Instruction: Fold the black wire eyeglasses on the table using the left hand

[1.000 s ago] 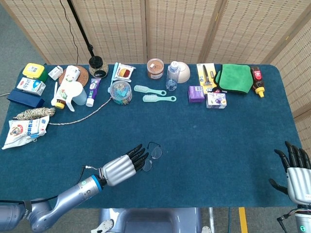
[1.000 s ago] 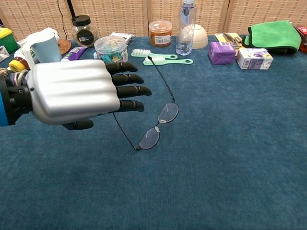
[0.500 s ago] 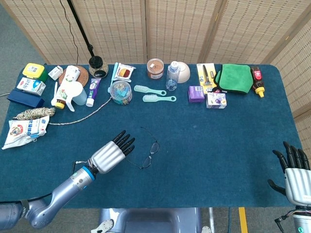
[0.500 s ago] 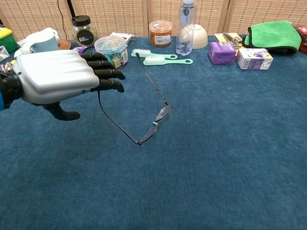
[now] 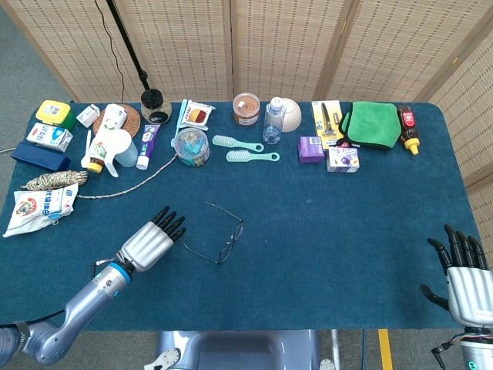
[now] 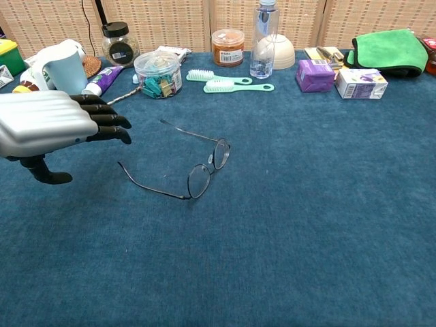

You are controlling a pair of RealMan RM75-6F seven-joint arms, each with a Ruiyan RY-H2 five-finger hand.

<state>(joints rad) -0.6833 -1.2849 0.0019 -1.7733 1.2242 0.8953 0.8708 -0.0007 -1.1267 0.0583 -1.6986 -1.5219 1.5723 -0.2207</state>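
The black wire eyeglasses lie on the blue table near its front middle, both temples spread open and pointing toward the left. My left hand hovers to the left of them, fingers straight and apart, holding nothing; a gap shows between its fingertips and the nearer temple. My right hand stands open at the front right corner, far from the glasses, and shows only in the head view.
Along the back edge stand a clip tub, two green brushes, a water bottle, a purple box and a green cloth. A mug and a cord lie at left.
My left hand has drawn back to the left and away from the glasses. The glasses have turned and slid left, now lying with lenses upright and temples pointing left.
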